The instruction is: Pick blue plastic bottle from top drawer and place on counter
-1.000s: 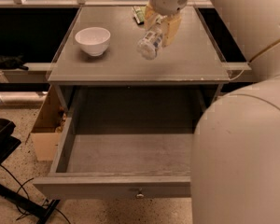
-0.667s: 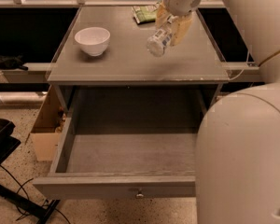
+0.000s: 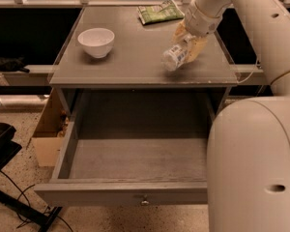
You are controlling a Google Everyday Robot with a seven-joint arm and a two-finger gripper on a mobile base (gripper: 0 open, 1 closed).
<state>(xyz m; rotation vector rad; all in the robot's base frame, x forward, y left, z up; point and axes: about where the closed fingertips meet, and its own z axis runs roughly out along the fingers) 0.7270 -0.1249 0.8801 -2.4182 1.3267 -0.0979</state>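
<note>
The blue plastic bottle (image 3: 173, 56) lies tilted in my gripper (image 3: 185, 48), its white cap end pointing toward the front left. The gripper is shut on it, over the right half of the grey counter (image 3: 130, 62), close to the surface; I cannot tell whether the bottle touches the counter. The top drawer (image 3: 130, 156) stands pulled wide open below, its inside bare, with the small round knob (image 3: 144, 201) on its front panel.
A white bowl (image 3: 96, 42) stands on the counter's left part. A green snack packet (image 3: 160, 11) lies at the back. My arm and body (image 3: 253, 144) fill the right side. A cardboard box (image 3: 49, 134) stands left of the cabinet; a dark chair base (image 3: 5, 178) is at bottom left.
The gripper with the bottle has moved to the right and a little lower over the counter. Bowl, packet and drawer have not moved.
</note>
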